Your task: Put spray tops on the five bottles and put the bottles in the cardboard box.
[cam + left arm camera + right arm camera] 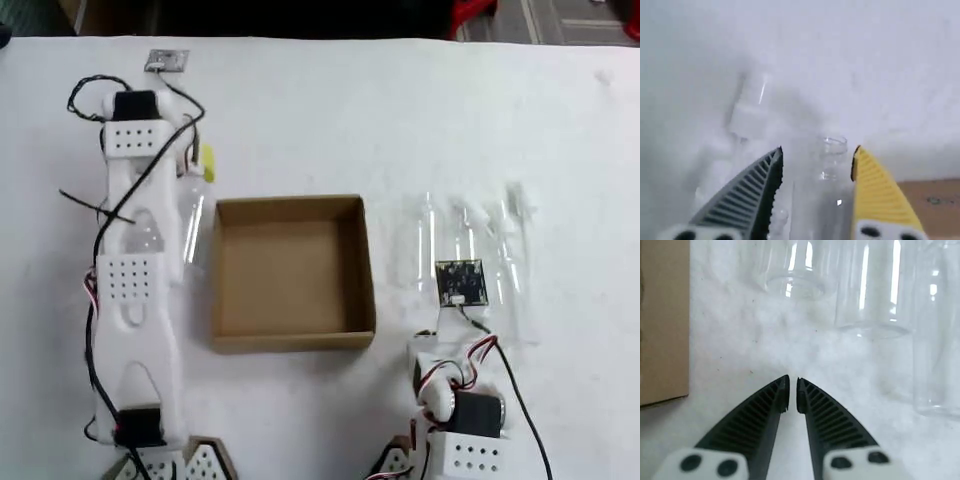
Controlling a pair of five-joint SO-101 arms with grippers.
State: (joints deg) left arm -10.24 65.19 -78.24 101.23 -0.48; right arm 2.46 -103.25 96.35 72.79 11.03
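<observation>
Left gripper (818, 151): fingers spread, straddling the neck end of an open-mouthed clear bottle (834, 146) that lies beside the cardboard box (290, 204). Contact not discernible. Judgement: close on the shoulder and squeeze gently, since smooth plastic may roll or slip.

Right gripper (792, 385): pinched together, holding nothing, near three clear bottles (465, 250).

Box: no bottles in it yet. Bottles look empty.

White spray top (746, 119) lies just beside the straddled bottle.
</observation>
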